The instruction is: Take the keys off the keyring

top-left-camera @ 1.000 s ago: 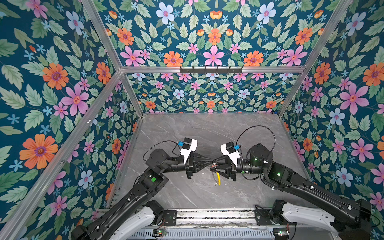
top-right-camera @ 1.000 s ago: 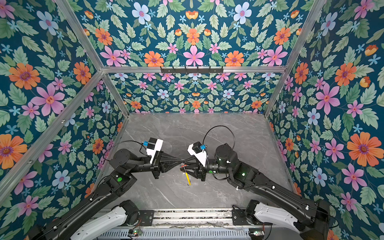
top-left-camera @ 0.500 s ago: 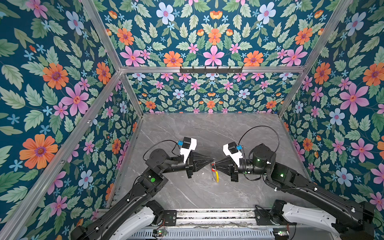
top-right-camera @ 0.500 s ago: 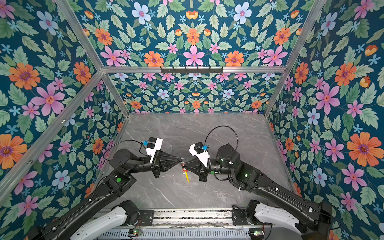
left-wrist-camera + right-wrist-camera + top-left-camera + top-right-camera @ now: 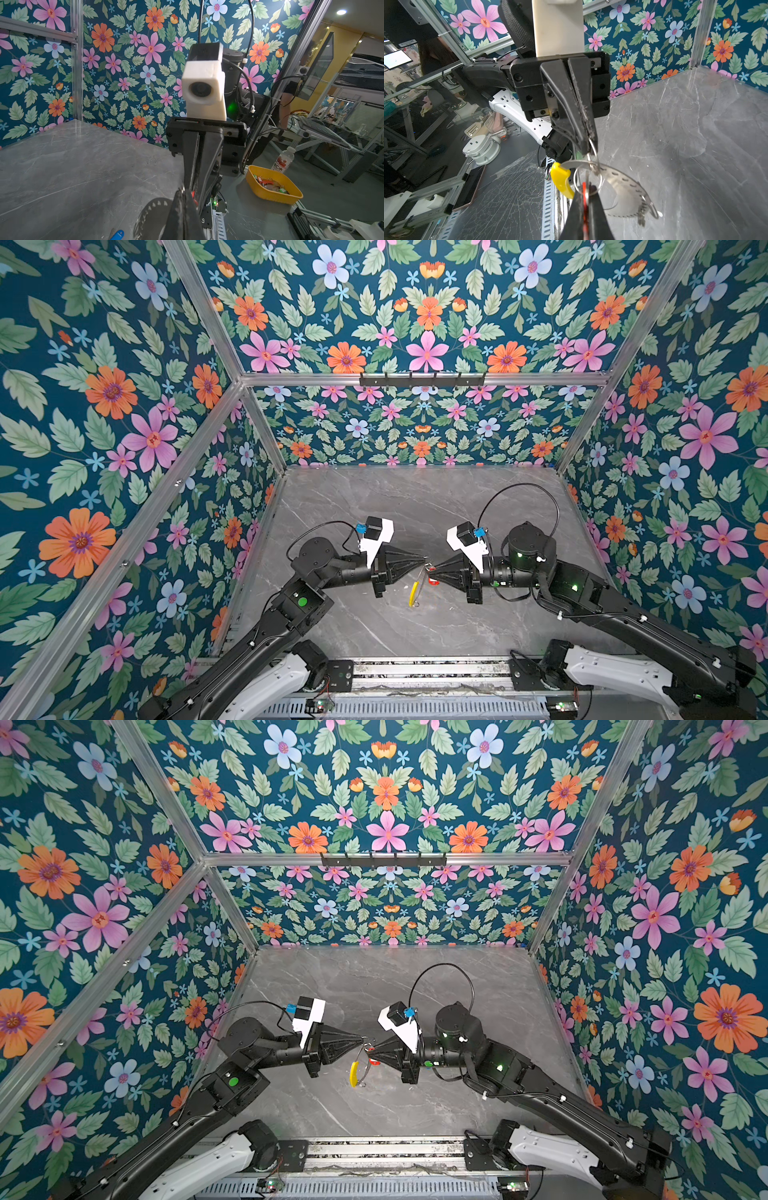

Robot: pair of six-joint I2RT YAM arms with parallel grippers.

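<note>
In both top views the left pincer [image 5: 424,560], reaching in from 9 o'clock, and the right pincer [image 5: 432,573], from 3 o'clock, meet tip to tip over the middle of the grey counter [image 5: 415,506]. The keyring [image 5: 413,593] hangs at 6 o'clock beneath them, but what each tip holds is too small to read there. The right wrist view shows it. The left pincer is pressed together on a small split ring [image 5: 593,148] that loops the keyring's perforated grey band. The right pincer pinches the red-tagged key [image 5: 584,199], whose wire loop [image 5: 600,180] meets that band beside the yellow arc [image 5: 561,180]. Only the left wrist view shows the blue-tagged key [image 5: 117,234], hanging with the ring above the counter.
</note>
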